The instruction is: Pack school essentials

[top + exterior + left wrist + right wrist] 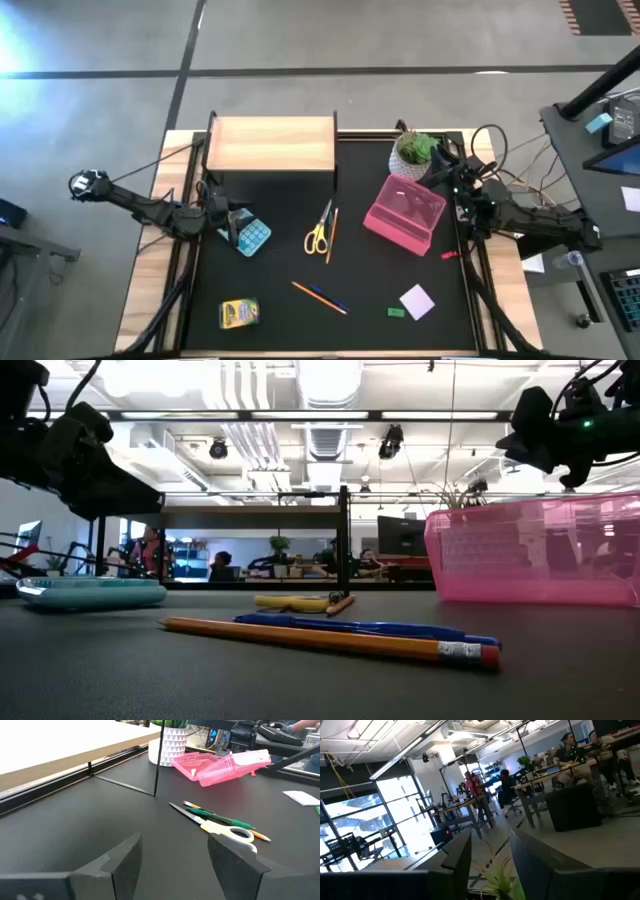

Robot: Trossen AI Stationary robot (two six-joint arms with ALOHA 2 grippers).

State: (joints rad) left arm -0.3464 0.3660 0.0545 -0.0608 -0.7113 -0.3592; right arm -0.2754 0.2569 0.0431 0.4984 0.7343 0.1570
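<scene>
Facing across the black mat, the left gripper (172,865) hovers with its fingers spread apart and empty, just beside a pale blue calculator (250,234). The yellow-handled scissors (319,233) lie ahead of it toward the table's middle, their long axis running away from the front edge, a pencil close alongside. The left arm looks the nearer one for them. The right gripper (462,192) sits raised by the potted plant (414,153), fingers parted, holding nothing. The pink case (405,214) stands open and apparently empty. Crayon box (239,313), orange pencil and blue pen (320,297), green eraser (396,312) and lilac note pad (417,300) wait near the front edge.
</scene>
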